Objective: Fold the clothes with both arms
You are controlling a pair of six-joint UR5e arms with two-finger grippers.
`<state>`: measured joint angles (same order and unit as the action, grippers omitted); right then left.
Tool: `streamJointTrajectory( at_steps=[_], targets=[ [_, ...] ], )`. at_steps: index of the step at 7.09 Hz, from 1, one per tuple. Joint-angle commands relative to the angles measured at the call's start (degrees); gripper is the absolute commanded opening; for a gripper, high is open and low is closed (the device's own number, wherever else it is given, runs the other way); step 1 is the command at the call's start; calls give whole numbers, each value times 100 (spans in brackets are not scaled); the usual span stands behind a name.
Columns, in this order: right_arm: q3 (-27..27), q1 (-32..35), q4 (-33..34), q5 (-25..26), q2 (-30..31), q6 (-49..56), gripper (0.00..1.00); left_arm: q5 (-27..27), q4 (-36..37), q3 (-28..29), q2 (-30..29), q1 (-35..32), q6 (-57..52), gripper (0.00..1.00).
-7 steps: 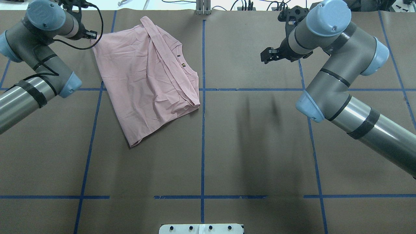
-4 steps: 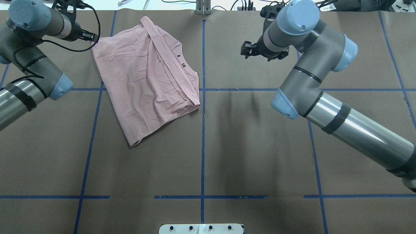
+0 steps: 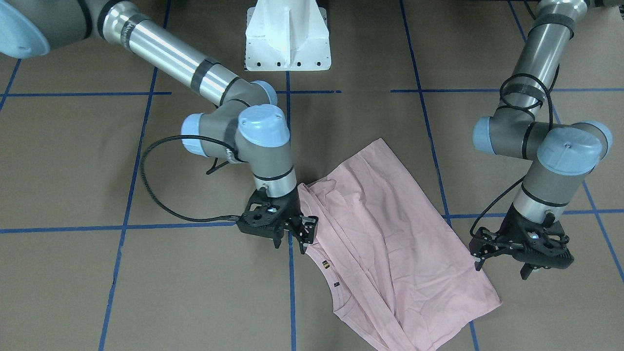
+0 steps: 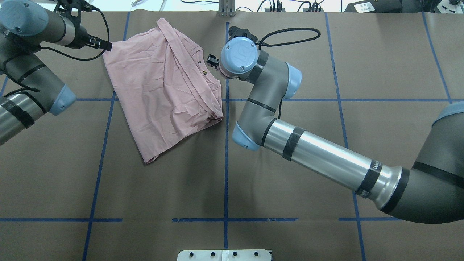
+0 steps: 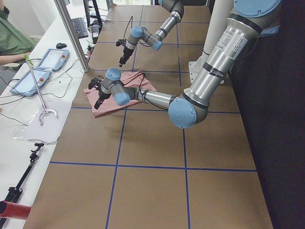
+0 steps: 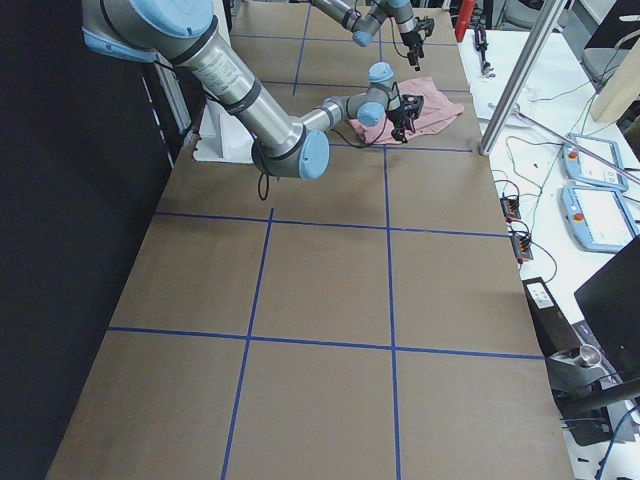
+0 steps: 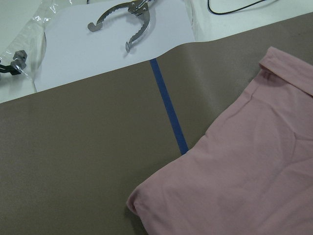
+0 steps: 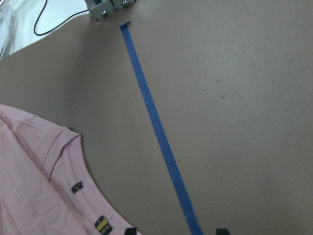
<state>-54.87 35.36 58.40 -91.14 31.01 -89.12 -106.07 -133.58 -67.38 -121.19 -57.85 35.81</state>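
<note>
The pale pink T-shirt (image 4: 163, 87) lies loosely folded on the table's far left part, plain side up, with its collar (image 8: 63, 142) toward the centre line. My right gripper (image 3: 306, 234) hovers at the shirt's collar-side edge. It is open, and its two black fingertips (image 8: 129, 230) show wide apart with nothing between them. My left gripper (image 3: 478, 251) hangs open just off the shirt's opposite far corner (image 7: 142, 203) and does not touch it. In the overhead view the right gripper (image 4: 211, 61) and left gripper (image 4: 105, 44) flank the shirt's far half.
Blue tape lines (image 4: 226, 145) grid the brown table cover. The white pedestal (image 3: 287, 34) stands at the near edge. Metal tongs (image 7: 124, 22) lie on white paper beyond the far edge. A side bench with tablets (image 5: 52, 59) and a person's arm (image 5: 9, 43) show there.
My right arm has swung far to the left, across the centre line, to the shirt's collar edge. The left arm has pulled back slightly. The shirt has not moved.
</note>
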Motion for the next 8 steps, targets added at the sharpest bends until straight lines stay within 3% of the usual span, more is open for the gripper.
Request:
streamJointTrajectory(
  at_steps=[1,5,8],
  targets=[
    [712,-126,214,70,-480,-1,61,-1,-1,-30,-1,1,5,100],
    [714,-302,865,227,-640,280,52,-10,-1,-30,-1,2,5,100],
    [714,-345,954,280,-640,307,52,-10,-1,-30,8,1,5,100]
  ],
)
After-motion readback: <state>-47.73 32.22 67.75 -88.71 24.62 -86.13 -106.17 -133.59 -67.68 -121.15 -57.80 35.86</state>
